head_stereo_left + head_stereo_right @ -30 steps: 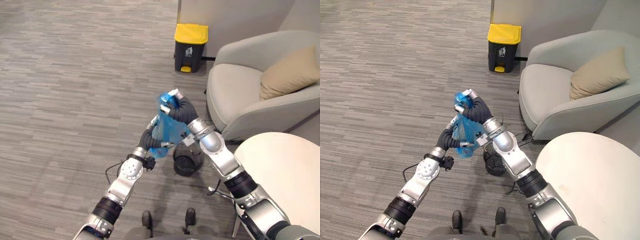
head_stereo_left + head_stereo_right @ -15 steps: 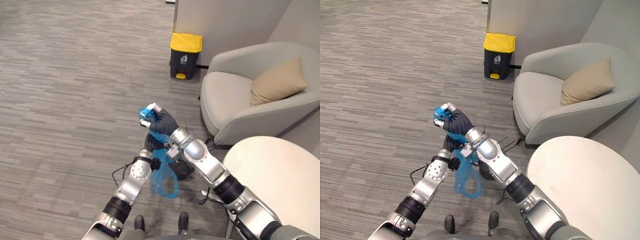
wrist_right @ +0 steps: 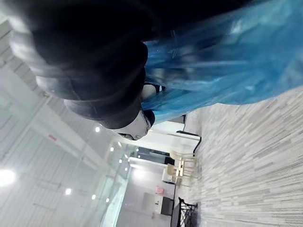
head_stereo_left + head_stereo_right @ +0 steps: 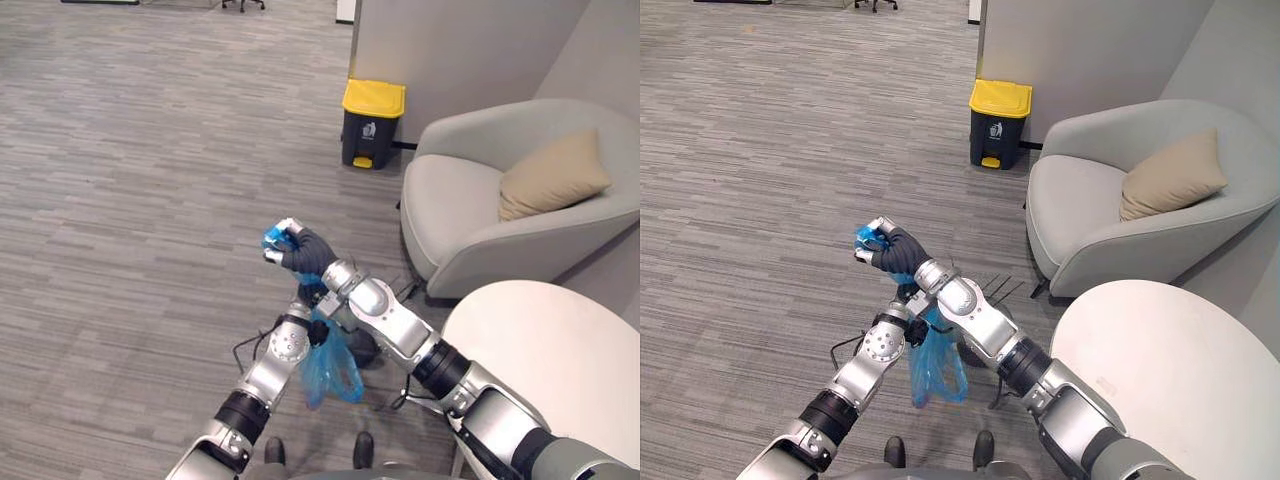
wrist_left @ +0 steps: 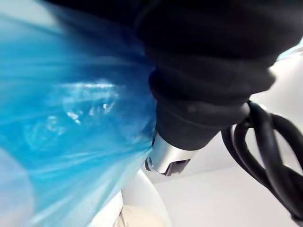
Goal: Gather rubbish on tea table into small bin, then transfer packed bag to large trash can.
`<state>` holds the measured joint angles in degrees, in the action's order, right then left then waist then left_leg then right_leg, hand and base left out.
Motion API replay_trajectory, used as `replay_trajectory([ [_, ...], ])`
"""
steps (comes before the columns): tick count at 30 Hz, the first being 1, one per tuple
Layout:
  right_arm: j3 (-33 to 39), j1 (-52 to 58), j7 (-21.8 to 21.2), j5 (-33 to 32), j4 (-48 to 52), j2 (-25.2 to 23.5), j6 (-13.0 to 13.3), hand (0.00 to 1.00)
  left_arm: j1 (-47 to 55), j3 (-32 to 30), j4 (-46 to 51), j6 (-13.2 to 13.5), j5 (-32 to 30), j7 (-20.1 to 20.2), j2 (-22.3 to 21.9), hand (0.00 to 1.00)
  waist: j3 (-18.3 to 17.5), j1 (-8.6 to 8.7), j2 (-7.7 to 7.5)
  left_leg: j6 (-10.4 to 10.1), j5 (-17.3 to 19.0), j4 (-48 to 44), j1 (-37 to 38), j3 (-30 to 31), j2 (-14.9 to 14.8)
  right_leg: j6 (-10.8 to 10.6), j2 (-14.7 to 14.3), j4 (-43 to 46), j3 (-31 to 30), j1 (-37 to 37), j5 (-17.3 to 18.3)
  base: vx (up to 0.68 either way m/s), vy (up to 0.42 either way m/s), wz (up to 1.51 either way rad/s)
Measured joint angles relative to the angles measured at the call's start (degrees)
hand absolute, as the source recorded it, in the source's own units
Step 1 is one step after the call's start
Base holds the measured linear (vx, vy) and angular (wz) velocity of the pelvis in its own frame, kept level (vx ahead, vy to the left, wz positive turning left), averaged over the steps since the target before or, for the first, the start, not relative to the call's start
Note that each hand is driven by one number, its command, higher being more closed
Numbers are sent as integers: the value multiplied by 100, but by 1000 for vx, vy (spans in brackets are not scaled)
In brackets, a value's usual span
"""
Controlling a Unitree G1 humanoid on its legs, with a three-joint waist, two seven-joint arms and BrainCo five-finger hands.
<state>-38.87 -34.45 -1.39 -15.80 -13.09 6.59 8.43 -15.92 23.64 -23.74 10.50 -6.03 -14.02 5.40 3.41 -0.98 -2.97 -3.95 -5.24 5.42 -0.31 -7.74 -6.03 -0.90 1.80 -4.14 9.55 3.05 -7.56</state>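
Grey striped floor (image 4: 120, 200) spreads out from a pale armchair (image 4: 470, 215) with a tan cushion (image 4: 552, 175). Beyond the armchair, by the wall, stands the yellow-lidded large trash can (image 4: 372, 123); nearer than the armchair is the white tea table (image 4: 560, 350). Well left of the armchair the right hand (image 4: 291, 247) is held high, fingers clenched round the top of the blue bag (image 4: 330, 372), which hangs below. The left hand (image 4: 306, 300) sits under the right forearm by the bag; its grip cannot be told
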Motion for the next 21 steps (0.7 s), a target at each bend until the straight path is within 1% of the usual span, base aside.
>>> replay_trajectory([
  [2,0,0,-2,13,0,1,0,100,-1,22,1,1,90,-6,0,100,0,15,0,-1,-1,0,0,-2,-3,1,-7,-3,-1,0,0,0,0,0],
  [3,1,1,-3,41,0,9,0,0,-2,49,12,1,146,-11,-2,100,-1,23,2,-2,-1,-1,0,-4,-4,3,-9,-7,-3,0,-2,0,0,0],
  [5,1,1,-8,159,1,12,1,0,-2,45,35,1,200,-13,-6,100,-1,20,2,-2,-1,-1,0,-4,-4,3,-9,-8,-4,0,-2,0,0,0],
  [8,8,26,-16,697,29,11,12,0,4,-13,138,0,279,-6,-6,100,-1,16,2,-2,0,-1,-2,-3,-1,2,0,-8,-4,1,-2,-1,11,0],
  [9,11,47,-16,752,46,11,16,0,10,-32,152,0,307,-5,-9,100,0,17,2,-1,0,-1,-2,-3,-1,2,2,-8,-4,1,-1,0,0,0],
  [12,217,449,-12,1444,311,73,39,0,199,-304,383,0,315,13,-10,100,0,16,2,0,2,0,-2,-6,-1,-5,15,-8,-13,2,4,0,0,0],
  [13,272,553,-8,1571,378,73,52,0,247,-371,417,0,316,12,-12,100,-1,15,2,0,2,0,-2,-6,-1,-12,18,-7,-13,2,8,0,0,0],
  [15,494,926,-5,2089,632,257,140,0,496,-709,529,0,321,13,1,100,0,19,2,0,4,1,3,-16,-1,-19,23,-7,-24,3,13,0,0,0],
  [16,560,1016,0,2168,713,299,153,0,559,-799,531,0,324,12,-2,100,0,18,2,0,4,2,6,-20,-1,-23,23,-6,-29,3,16,0,0,0],
  [18,864,1380,2,2582,1023,542,246,0,825,-1148,534,-1,395,14,30,100,0,20,2,-1,4,4,13,-31,0,-42,22,-7,-41,3,29,0,0,0],
  [21,1244,1831,0,2776,1283,900,311,0,1091,-1578,538,-2,438,17,66,100,-1,21,2,-1,5,19,21,-46,-1,-56,20,-7,-56,3,40,0,0,0],
])
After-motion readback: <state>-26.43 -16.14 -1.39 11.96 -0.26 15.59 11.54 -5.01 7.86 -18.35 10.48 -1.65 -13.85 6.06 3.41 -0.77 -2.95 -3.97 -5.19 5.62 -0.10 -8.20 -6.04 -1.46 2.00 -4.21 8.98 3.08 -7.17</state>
